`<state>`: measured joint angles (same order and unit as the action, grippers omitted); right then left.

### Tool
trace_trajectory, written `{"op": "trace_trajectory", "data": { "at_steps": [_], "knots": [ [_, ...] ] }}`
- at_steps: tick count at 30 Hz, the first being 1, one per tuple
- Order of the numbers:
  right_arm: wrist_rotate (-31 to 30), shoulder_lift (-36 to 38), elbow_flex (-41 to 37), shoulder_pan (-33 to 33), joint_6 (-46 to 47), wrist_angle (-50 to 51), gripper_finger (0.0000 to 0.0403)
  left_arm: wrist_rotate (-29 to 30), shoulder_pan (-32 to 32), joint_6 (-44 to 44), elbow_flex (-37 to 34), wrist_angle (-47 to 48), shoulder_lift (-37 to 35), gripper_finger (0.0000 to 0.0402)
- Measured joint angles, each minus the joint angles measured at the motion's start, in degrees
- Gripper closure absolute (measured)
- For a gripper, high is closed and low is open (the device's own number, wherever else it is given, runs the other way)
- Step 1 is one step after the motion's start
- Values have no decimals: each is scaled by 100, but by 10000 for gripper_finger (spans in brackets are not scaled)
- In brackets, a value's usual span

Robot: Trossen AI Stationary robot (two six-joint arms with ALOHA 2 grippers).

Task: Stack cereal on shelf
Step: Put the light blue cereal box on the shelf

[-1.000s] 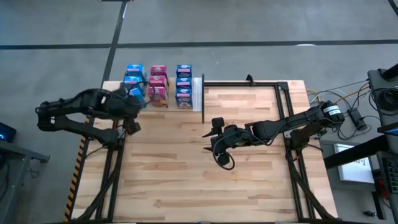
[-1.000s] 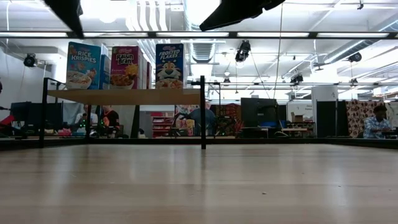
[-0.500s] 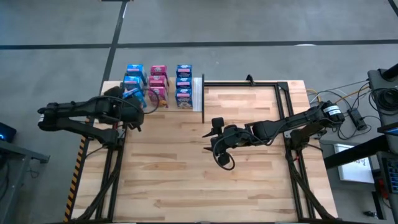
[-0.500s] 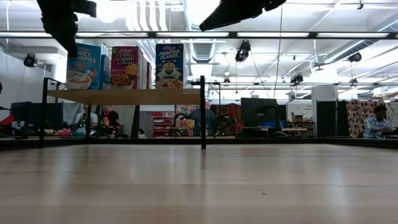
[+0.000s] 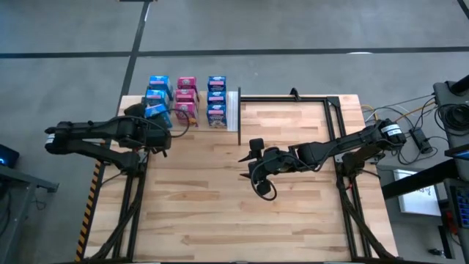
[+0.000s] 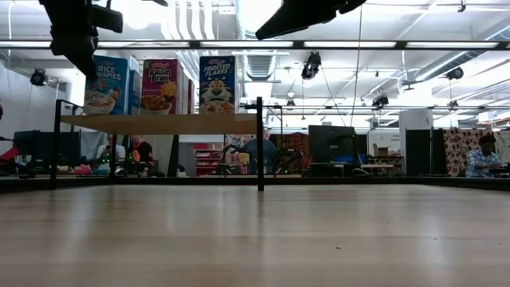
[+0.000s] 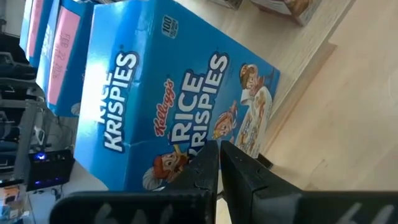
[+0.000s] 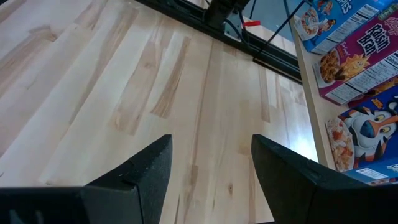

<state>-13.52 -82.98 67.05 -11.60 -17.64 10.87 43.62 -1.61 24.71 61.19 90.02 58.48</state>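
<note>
We have the cereal (image 5: 185, 100) lined up on the shelf (image 5: 233, 110) at the far left corner of the tabletop (image 5: 293, 183): blue boxes at either end, pink ones in the middle, printed fronts facing out in the low view. Rice Krispies (image 6: 110, 83), Raisin Bran (image 6: 160, 85), Frosted Flakes (image 6: 217, 84), all standing upright on the pale board.

These look like light, thin cardboard cartons, stiff along the edges but easy to dent on the broad faces, and the glossy print is likely a bit slippery. We judge the best hold is across the narrow sides, mid-height, with gentle pressure so the box does not tip or crush.

The left pincer (image 5: 156, 130) is just in front of the blue stack, its fingers (image 7: 208, 174) pressed together with nothing between them, the Rice Krispies front filling its wrist view. The right pincer (image 5: 258, 170) hangs over the bare middle of the tabletop, well away from the shelf, fingers (image 8: 152, 171) half open and empty.

The shelf is smooth light wood with a white strip along its edge; the tabletop is grained planks in a black metal frame (image 5: 293, 97).
</note>
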Motion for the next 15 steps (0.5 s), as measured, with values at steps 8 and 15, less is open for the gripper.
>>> {"op": "trace_trajectory", "data": {
  "at_steps": [8,15],
  "knots": [
    [0,0,0,0,1,0,193,-12,0,369,0,-3,66,401],
    [0,0,0,0,-12,0,193,-795,1,1438,-5,-436,161,401]
  ]
}}
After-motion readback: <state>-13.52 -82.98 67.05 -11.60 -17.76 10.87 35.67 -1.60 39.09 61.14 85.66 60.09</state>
